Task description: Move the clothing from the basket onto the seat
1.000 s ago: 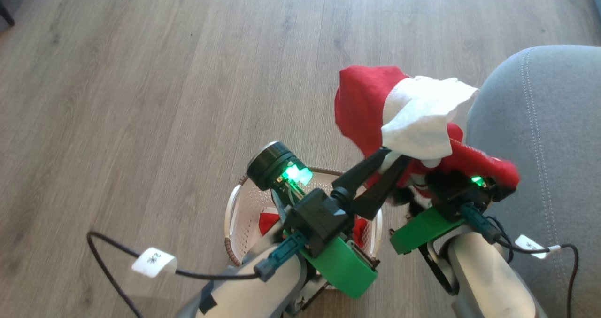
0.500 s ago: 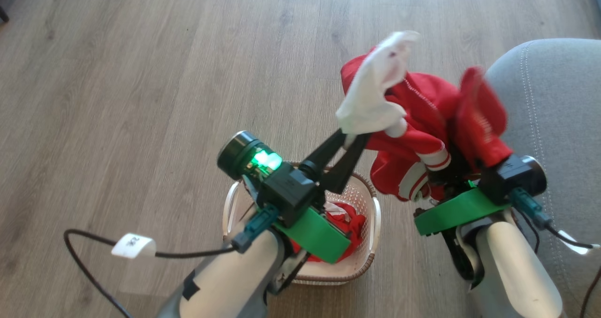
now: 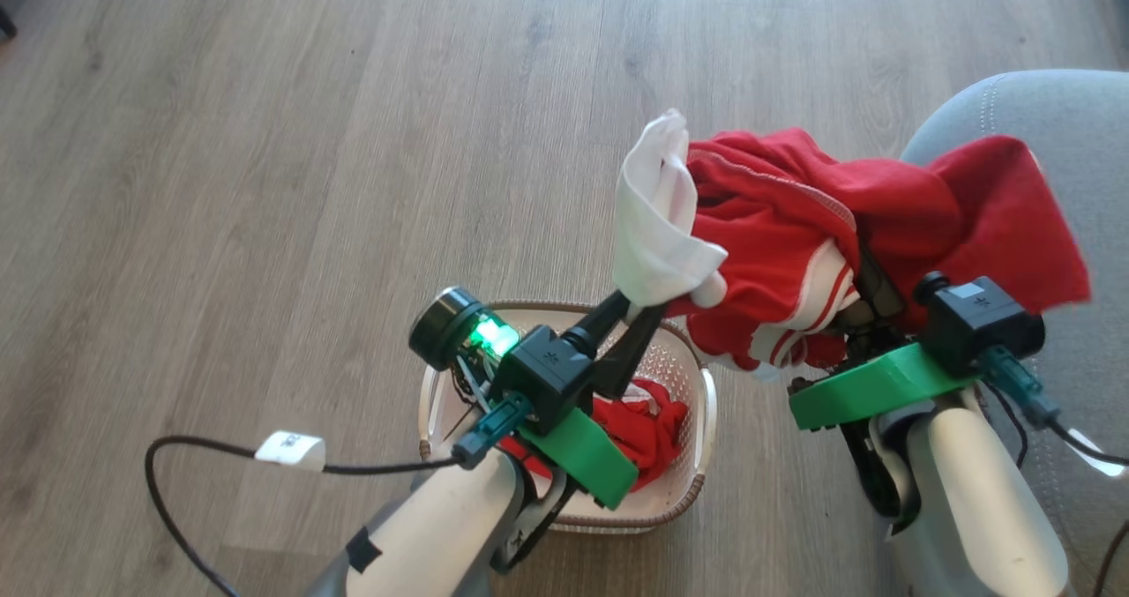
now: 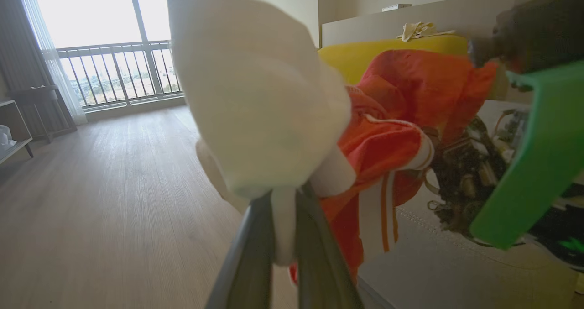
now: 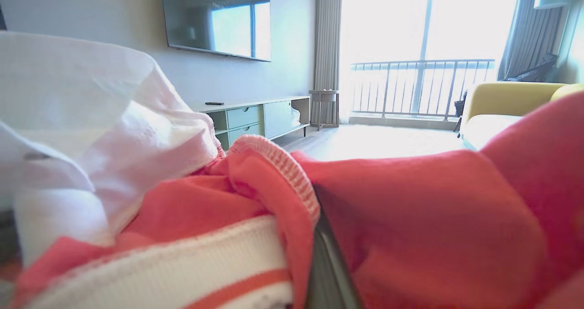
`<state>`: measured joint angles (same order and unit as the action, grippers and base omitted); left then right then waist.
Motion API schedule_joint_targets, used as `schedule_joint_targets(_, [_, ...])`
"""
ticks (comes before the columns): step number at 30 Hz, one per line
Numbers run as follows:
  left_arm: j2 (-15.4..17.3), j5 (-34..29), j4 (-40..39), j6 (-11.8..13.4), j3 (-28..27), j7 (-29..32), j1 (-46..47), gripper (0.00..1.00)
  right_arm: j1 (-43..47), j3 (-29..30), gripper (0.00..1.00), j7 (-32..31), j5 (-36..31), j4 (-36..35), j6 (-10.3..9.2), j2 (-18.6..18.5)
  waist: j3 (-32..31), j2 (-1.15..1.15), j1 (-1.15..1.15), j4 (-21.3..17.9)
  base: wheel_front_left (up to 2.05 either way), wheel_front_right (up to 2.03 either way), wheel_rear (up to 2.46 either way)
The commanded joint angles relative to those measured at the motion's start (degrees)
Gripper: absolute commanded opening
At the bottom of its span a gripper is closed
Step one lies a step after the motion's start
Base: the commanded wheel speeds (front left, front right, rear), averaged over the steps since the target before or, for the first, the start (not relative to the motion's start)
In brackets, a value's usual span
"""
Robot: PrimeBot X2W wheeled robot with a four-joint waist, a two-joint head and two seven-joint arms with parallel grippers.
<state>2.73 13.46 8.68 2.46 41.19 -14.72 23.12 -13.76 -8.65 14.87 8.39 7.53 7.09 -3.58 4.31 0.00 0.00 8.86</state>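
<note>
While left tool [image 3: 637, 308] pinches clothing [image 3: 776, 218] | cable tag [image 3: 289, 447] illegible

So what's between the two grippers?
Red and white clothing, spanning from the left gripper to the right gripper; seen in the head view.

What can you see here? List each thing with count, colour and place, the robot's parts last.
Wooden plank floor: one, grey-brown, underneath.
Grey upholstered seat: one, grey, at the right.
Oval white perforated plastic basket: one, white, brown-rimmed, on the floor.
Crumpled red fabric garment: one, red, in the basket.
Red and white soft fabric garments: one bundle, red and white, held up beside the seat.
Yellow sofa: one, yellow, across the room.
Left gripper: one, dark, shut on the bundle's white part.
Right gripper: one, dark, shut on its red part.
</note>
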Motion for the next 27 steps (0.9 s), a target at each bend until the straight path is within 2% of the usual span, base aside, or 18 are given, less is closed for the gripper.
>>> schedule_joint_targets(1, [0.1, 0.0, -1.1, -0.2, -1.5, -0.3, 0.7, 0.00, -3.1, -1.3, 0.00, 0.1, -0.8, -2.5, 0.40, 0.7, -0.1, 0.00, 0.00, 0.0, 0.00, 0.00, 0.00])
schedule_joint_targets(9, [0.1, -0.3, 3.2, -1.2, -0.4, -0.3, -0.4, 0.01, -2.8, -1.5, 0.00, 0.1, -1.9, -3.2, 0.40, 0.7, -0.7, 0.00, 0.00, -0.2, 0.00, 0.00, 0.00])
schedule_joint_targets(10, [0.1, -0.4, 3.6, -1.4, -0.3, -0.3, -0.6, 0.31, -2.7, -1.5, 0.00, 0.1, -2.0, -3.3, 0.40, 0.7, -0.8, 0.00, 0.00, -0.3, 0.00, 0.00, 0.00])
schedule_joint_targets(11, [0.1, -0.4, 4.0, -1.5, -0.2, -0.3, -0.7, 0.45, -2.6, -1.5, 0.00, 0.1, -2.1, -3.3, 0.40, 0.7, -0.9, 0.00, 0.00, -0.3, 0.00, 0.00, 0.00])
schedule_joint_targets(12, [0.1, -0.4, 4.3, -1.5, -0.1, -0.3, -0.9, 0.67, -2.6, -1.5, 0.00, 0.1, -2.3, -3.4, 0.40, 0.7, -1.0, 0.00, 0.00, -0.3, 0.00, 0.00, 0.00])
schedule_joint_targets(13, [0.1, -0.3, 4.6, -1.5, -0.1, -0.3, -1.0, 0.94, -2.5, -1.4, 0.00, 0.1, -2.4, -3.4, 0.40, 0.7, -1.0, 0.00, 0.00, -0.3, 0.00, 0.00, 0.00])
schedule_joint_targets(14, [0.1, -0.1, 5.3, -1.7, 0.1, -0.3, -1.3, 1.00, -2.5, -1.3, 0.00, 0.1, -2.5, -3.3, 0.40, 0.7, -1.0, 0.00, 0.00, -0.3, 0.00, 0.00, 0.00])
schedule_joint_targets(27, [0.1, -1.5, 9.9, -2.6, 0.3, -0.3, -2.8, 1.00, -2.8, 1.8, 0.00, 0.1, -4.3, -3.4, 0.40, 0.7, -0.2, 0.00, 0.00, 0.0, 0.00, 0.00, 0.00])
